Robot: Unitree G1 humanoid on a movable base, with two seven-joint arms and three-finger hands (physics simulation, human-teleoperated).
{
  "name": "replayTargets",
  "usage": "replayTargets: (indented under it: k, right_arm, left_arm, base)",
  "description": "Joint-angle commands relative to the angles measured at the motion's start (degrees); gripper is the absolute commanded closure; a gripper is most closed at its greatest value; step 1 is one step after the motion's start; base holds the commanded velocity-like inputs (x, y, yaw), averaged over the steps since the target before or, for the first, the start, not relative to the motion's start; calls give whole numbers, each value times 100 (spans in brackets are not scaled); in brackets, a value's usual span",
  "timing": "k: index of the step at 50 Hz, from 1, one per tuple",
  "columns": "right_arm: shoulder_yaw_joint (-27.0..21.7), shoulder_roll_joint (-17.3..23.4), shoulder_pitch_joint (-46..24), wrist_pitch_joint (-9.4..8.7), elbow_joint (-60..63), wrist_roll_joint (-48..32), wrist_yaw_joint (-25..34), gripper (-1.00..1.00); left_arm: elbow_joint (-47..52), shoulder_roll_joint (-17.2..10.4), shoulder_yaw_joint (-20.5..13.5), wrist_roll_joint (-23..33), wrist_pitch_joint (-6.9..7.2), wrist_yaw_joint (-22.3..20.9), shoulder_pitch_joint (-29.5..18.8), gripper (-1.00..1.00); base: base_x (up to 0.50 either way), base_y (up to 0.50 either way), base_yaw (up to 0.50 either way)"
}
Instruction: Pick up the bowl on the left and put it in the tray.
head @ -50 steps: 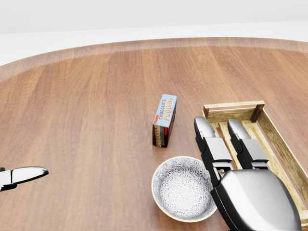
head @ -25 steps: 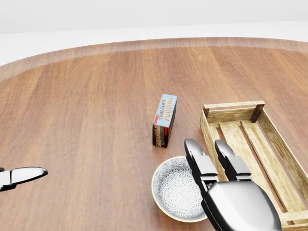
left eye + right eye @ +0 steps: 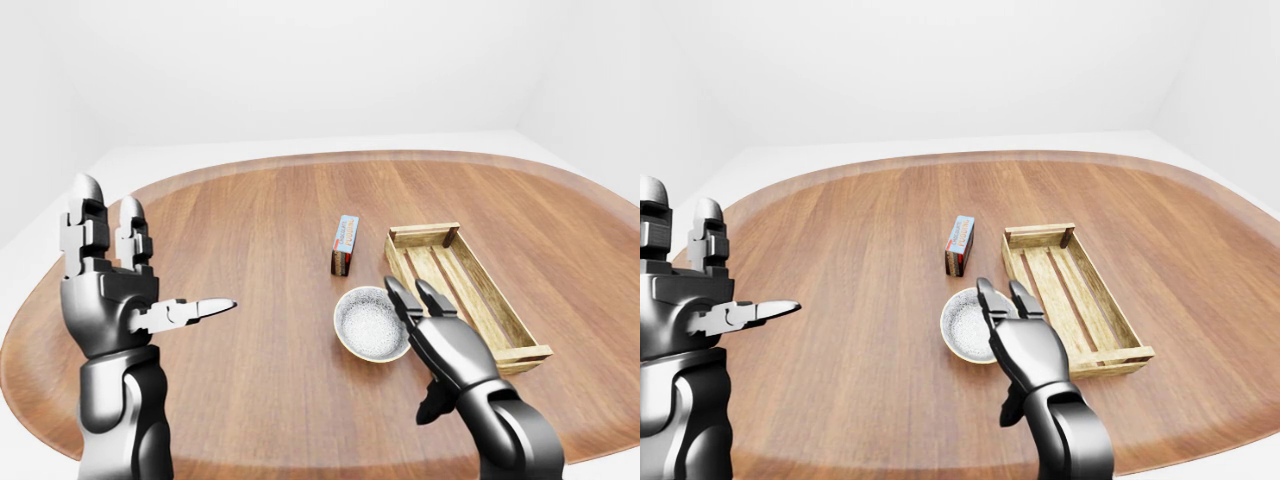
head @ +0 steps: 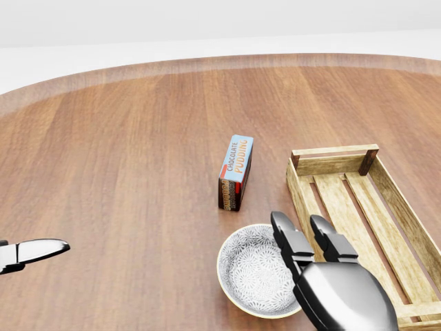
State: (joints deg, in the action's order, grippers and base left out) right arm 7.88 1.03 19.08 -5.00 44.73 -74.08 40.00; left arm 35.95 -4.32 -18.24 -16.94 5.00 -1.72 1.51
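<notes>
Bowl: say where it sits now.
In the head view the bowl sits bottom centre, below the pudding box, left of the tray, the right hand at its right rim.

surface: round wooden table [image 4: 124, 172] | on it: patterned bowl [image 4: 255, 270]; chocolate pudding box [image 4: 236, 172]; wooden tray [image 4: 334, 160]

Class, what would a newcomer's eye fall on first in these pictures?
The silver right hand fills the head view's bottom right, open fingers over the rim of a patterned bowl. A slatted wooden tray lies to the bowl's right, a chocolate pudding box above it. The left hand stands raised and open at the left-eye view's left.
</notes>
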Motion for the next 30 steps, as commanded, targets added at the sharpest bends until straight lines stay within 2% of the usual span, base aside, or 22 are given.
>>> replayTargets:
  k: [1, 12, 30]
  right_arm:
    - [-164, -9, -162, 0, -346, 6, 0, -100]
    - [36, 9, -178, 0, -738, -154, 0, -100]
    - [21, 21, -305, 0, -1110, -182, 0, -100]
  left_arm:
    - [-34, 8, 37, 29, 0, -1, -2, -100]
    - [-78, -26, -13, -1, 0, 16, -50, -100]
    - [34, -24, -36, -29, 0, 38, -22, -100]
  base:
    - [0, 0, 0]
    - [0, 0, 0]
    - [0, 0, 0]
